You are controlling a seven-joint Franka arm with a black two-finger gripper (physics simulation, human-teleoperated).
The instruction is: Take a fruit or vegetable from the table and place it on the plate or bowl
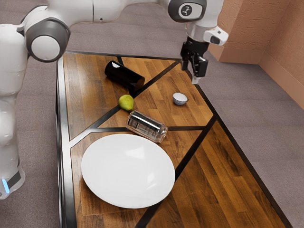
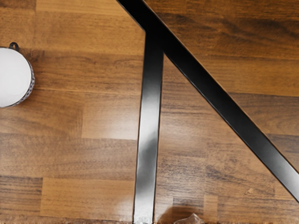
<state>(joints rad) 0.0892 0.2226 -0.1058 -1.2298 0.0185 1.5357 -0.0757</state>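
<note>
A yellow-green pear (image 1: 126,102) lies on the wooden table near its middle. In front of it sits a large white plate (image 1: 128,170). A small white bowl (image 1: 180,99) with a patterned outside stands to the exterior view's right of the pear; it is also in the wrist view (image 2: 14,77). My gripper (image 1: 195,78) hangs above the table's far right edge, just behind the small bowl and well away from the pear. It is open and holds nothing.
A black cup (image 1: 124,75) lies on its side behind the pear. A clear glass jar (image 1: 147,126) lies on its side between the pear and the plate. Black inlay strips (image 2: 148,121) cross the tabletop. Bare wood lies to the plate's right.
</note>
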